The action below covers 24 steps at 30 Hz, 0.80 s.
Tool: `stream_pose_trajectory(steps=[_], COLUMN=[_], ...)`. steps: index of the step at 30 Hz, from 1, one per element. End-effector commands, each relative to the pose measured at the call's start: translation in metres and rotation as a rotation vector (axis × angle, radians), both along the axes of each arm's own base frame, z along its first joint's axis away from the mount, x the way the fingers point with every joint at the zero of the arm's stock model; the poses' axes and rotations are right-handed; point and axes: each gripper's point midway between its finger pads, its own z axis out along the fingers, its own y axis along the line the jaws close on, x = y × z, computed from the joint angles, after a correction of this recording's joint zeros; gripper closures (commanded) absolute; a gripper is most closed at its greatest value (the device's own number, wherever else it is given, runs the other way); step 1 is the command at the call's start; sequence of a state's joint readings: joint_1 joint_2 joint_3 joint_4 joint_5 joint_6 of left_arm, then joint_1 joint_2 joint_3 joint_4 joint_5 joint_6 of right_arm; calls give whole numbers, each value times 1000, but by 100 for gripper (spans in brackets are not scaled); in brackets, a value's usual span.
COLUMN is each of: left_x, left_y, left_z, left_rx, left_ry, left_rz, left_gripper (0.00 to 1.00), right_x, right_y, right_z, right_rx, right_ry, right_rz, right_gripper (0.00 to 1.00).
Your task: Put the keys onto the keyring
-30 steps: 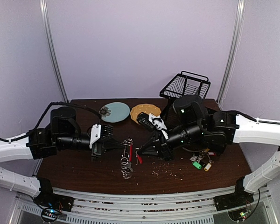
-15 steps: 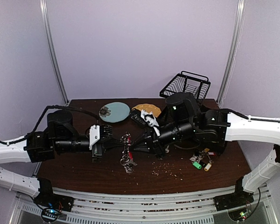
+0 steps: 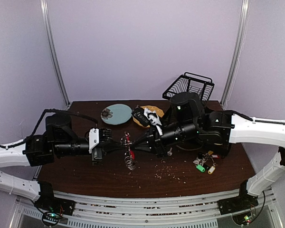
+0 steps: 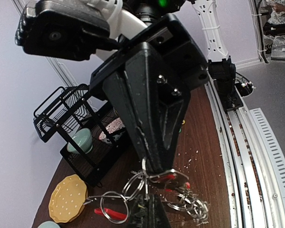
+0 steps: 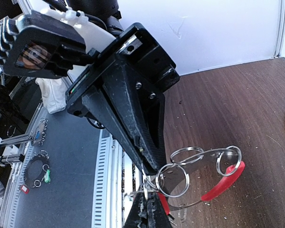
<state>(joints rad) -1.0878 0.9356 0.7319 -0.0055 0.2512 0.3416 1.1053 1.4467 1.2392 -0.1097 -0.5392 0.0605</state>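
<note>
I have both matte black two-finger grippers tip to tip above the dark brown wood-grain table [image 3: 85,173], the left gripper [image 3: 119,145] and the right gripper [image 3: 136,143] each pinched tight on the keyring [image 3: 128,151], a tangle of thin silvery wire loops with curved glossy red sleeves, which hangs lifted between them. In the wrist views small split rings and what I take to be the small flat silver keys [image 4: 192,205] dangle from it, though they blur together. Compared with a second ago, the right arm has swung in towards the left and the bundle sits higher and more bunched
</note>
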Motion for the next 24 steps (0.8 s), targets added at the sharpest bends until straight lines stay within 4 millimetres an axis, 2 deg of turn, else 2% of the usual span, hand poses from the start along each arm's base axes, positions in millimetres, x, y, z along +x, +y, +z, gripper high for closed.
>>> stream_pose_trajectory(steps=[1, 11, 17, 24], left_x=[-14, -16, 0, -5], left_y=[4, 5, 8, 4], left_z=[23, 24, 26, 12], left_rx=[-96, -97, -95, -49], left_ry=[-99, -114, -126, -181], left_rz=[-51, -56, 41, 42], left_gripper=[100, 100, 100, 100], right_x=[12, 8, -29, -37], right_y=[-3, -2, -13, -1], right_z=[4, -4, 4, 2], right_rx=[18, 1, 39, 24], right_ry=[18, 45, 64, 107], right_rz=[-49, -18, 181, 226], right_gripper=[100, 100, 100, 100])
